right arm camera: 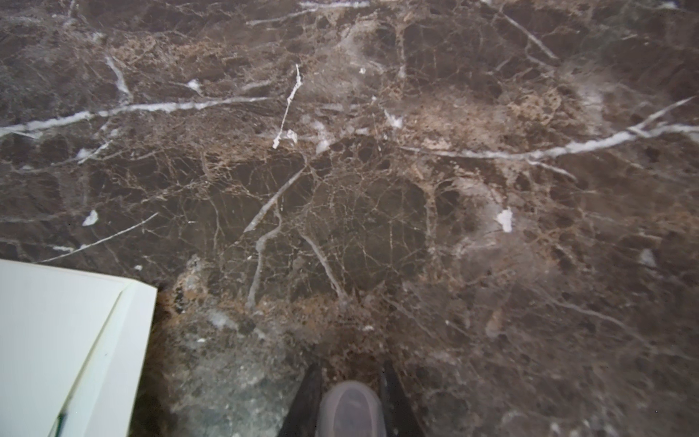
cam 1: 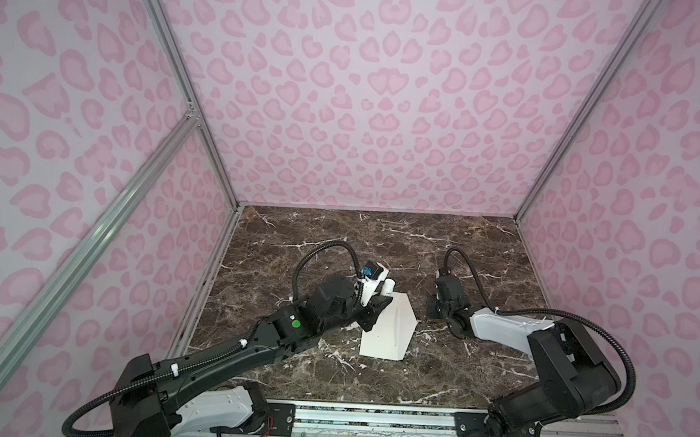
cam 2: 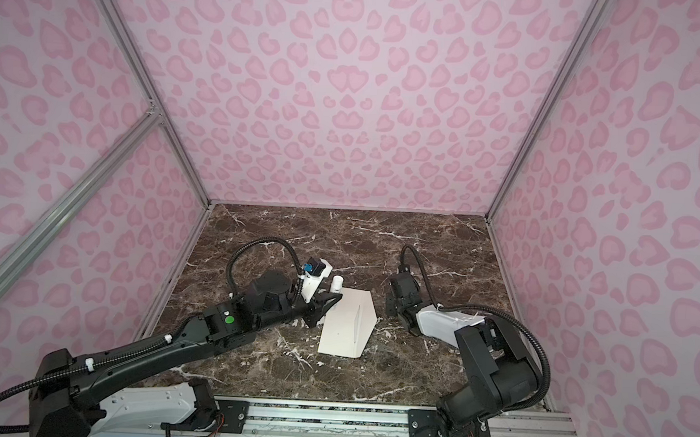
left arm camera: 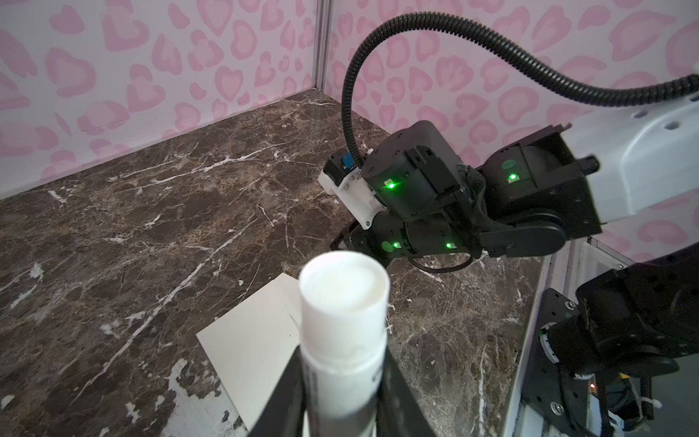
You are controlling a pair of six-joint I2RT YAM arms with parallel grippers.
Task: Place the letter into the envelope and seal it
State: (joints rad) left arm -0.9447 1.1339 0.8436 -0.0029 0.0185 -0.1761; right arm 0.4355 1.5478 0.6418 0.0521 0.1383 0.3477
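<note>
envelope (cam 1: 387,330) flat on the desk (cam 1: 338,244) with flap (cam 1: 407,323) open, letter (right arm camera: 61,418) seemingly inside bar a green sliver; left claw (left arm camera: 342,378) clenched on the stick (left arm camera: 344,302) near its far corner, right claw (right arm camera: 350,372) gripping a cap (right arm camera: 350,405): gluing and sealing remain.

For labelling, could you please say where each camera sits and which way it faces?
Top views: high above the arm bases, looking down over the marble table; left arm and right arm show.
Left wrist: looks past the white stick in the left gripper toward the right arm.
Right wrist: faces down at the table; right gripper holds a grey rounded piece.
Shared: all show the envelope.
</note>
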